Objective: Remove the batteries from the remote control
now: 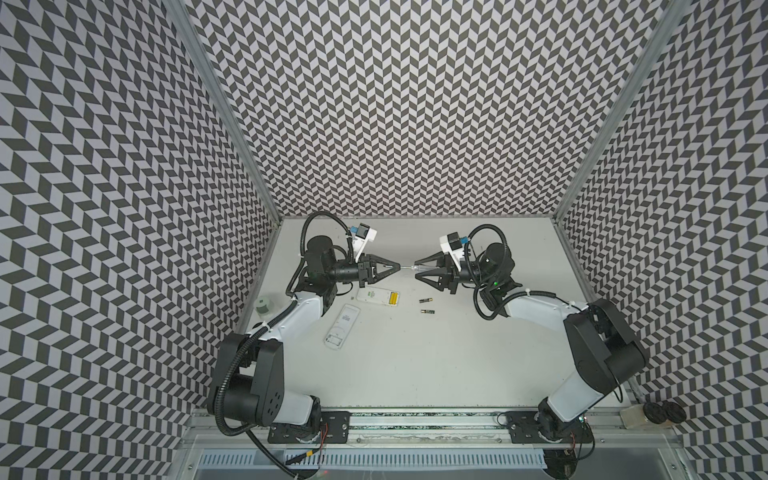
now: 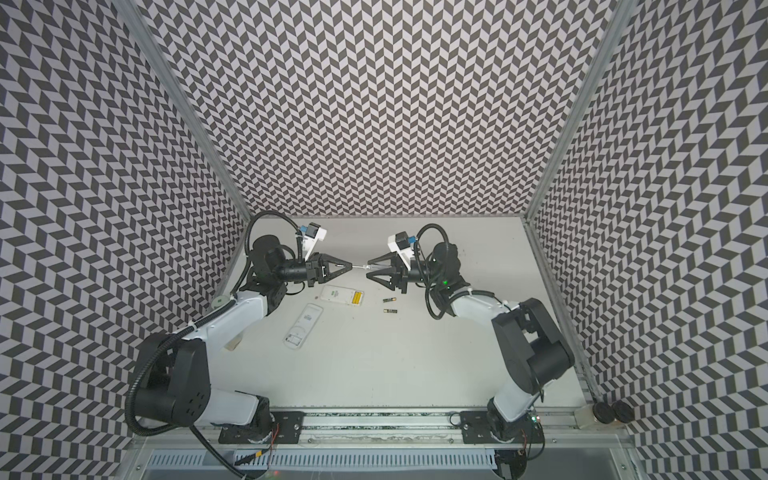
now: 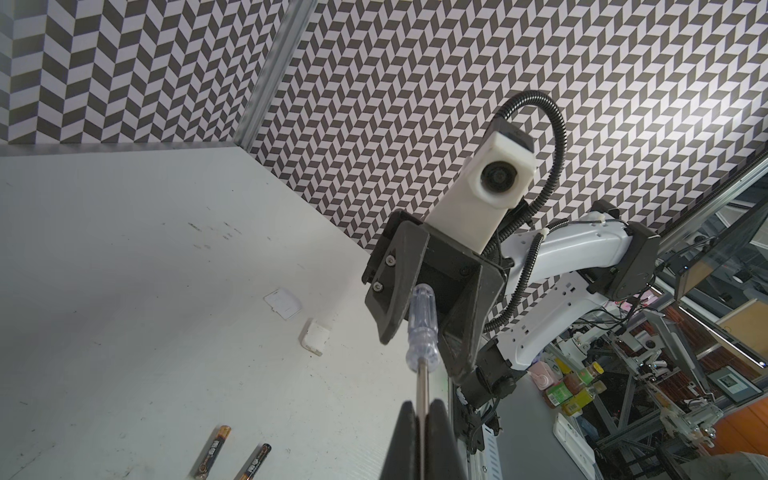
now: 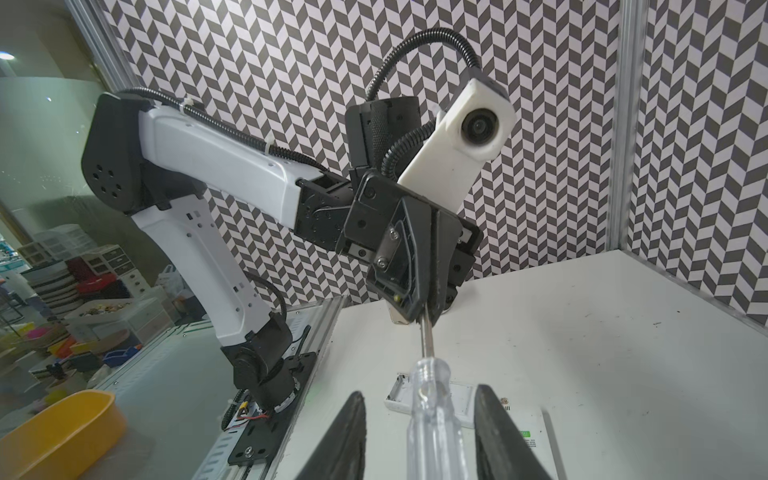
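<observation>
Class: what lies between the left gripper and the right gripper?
A screwdriver: the left gripper pinches its metal shaft, and its clear handle sits between the right gripper's open jaws. Both top views show it.

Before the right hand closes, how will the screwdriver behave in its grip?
Probably stiff: the screwdriver runs straight, metal shaft clamped in the left hand. Likely slippery: its clear handle looks glossy. Roundish, so it may twist in the right hand.
</observation>
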